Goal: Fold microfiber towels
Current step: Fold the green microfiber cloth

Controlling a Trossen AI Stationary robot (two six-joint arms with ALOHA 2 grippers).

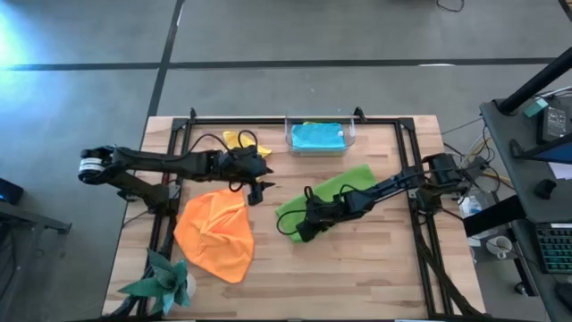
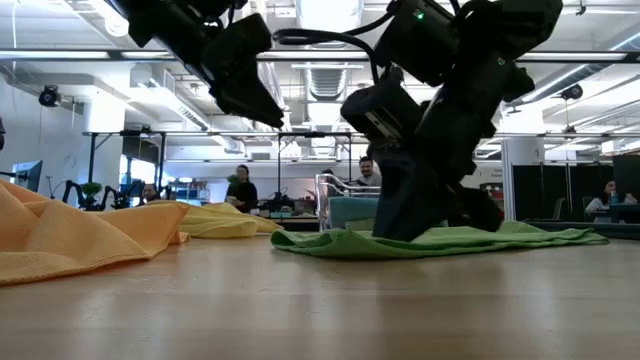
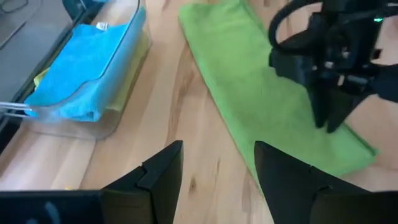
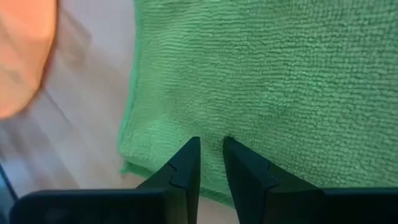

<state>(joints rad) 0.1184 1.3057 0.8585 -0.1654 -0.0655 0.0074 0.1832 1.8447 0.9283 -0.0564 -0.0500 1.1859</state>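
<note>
A lime green towel [image 1: 338,190], folded into a long strip, lies flat on the table right of centre. My right gripper [image 4: 211,144] is at the strip's near-left end, its fingers a narrow gap apart. A rumpled orange towel [image 1: 214,234] lies near left. My left gripper [image 1: 259,190] hangs open above the bare wood between the orange and green towels and touches nothing. A yellow towel [image 1: 239,140] lies bunched at the far side. A blue towel [image 1: 318,136] lies in a clear bin. My right gripper comes down on the green towel's top face close to its near-left end [image 4: 165,127], slanting from the table's right. Both fingertips [image 2: 398,230] reach the cloth. Whether any cloth is caught in the narrow gap I cannot tell. The towel lies flat on the table.
The clear bin [image 1: 350,141] stands at the far middle of the table. A teal spiky paper ornament [image 1: 163,283] sits at the near left corner. Black frame rails [image 1: 268,121] run along the far edge and both sides. Bare wood lies along the near side. People sit in the room beyond.
</note>
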